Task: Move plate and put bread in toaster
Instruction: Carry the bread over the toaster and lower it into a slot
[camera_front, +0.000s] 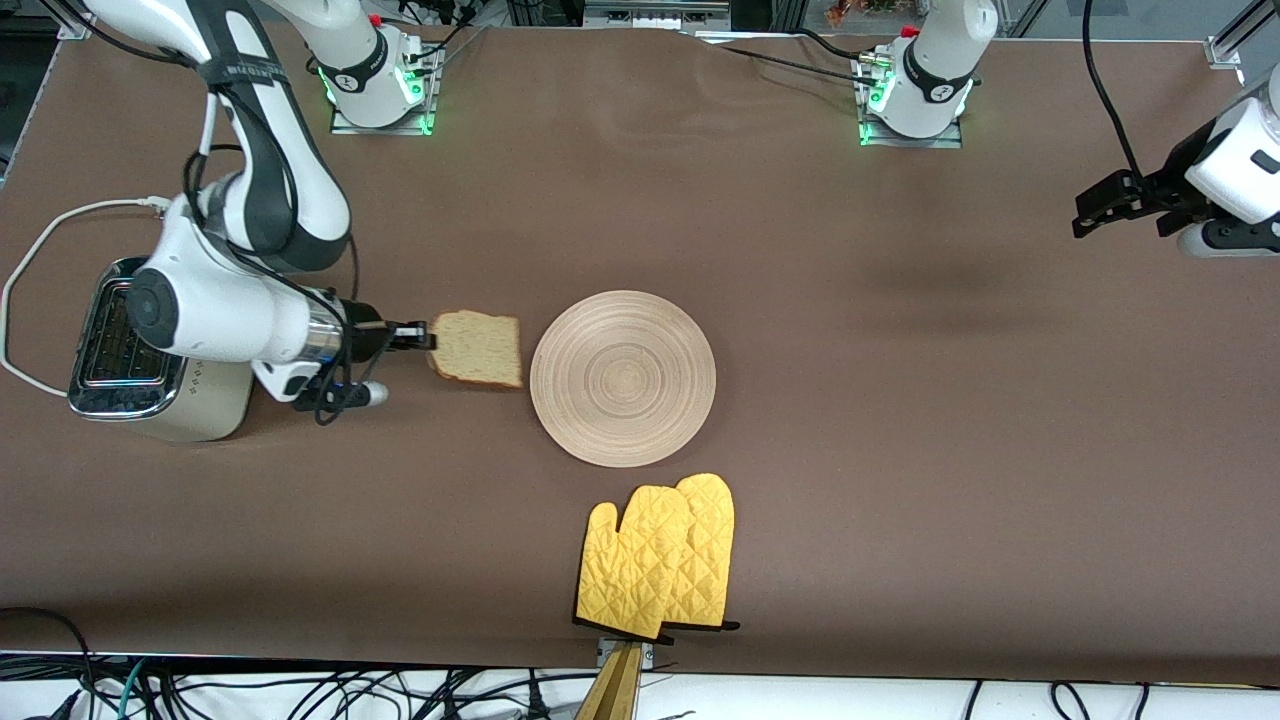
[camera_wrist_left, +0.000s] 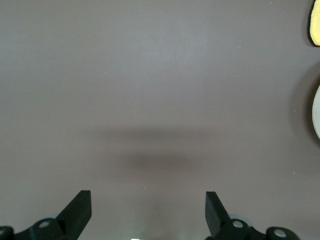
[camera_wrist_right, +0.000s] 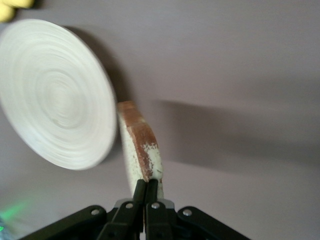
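My right gripper (camera_front: 425, 335) is shut on the edge of the bread (camera_front: 478, 348), a square speckled slice with a darker crust, held in the air between the toaster (camera_front: 140, 365) and the plate (camera_front: 622, 377). The right wrist view shows the bread (camera_wrist_right: 142, 150) edge-on between my shut right gripper (camera_wrist_right: 148, 186), with the plate (camera_wrist_right: 52, 92) beside it. The cream toaster with a chrome top stands at the right arm's end of the table, partly hidden by the right arm. My left gripper (camera_front: 1095, 208) is open and empty above bare table at the left arm's end, waiting (camera_wrist_left: 147, 207).
Yellow oven mitts (camera_front: 660, 560) lie near the table's front edge, nearer the front camera than the plate. The toaster's white cord (camera_front: 30, 260) loops at the table's end. The plate's rim (camera_wrist_left: 316, 112) and a mitt's edge (camera_wrist_left: 315, 25) show in the left wrist view.
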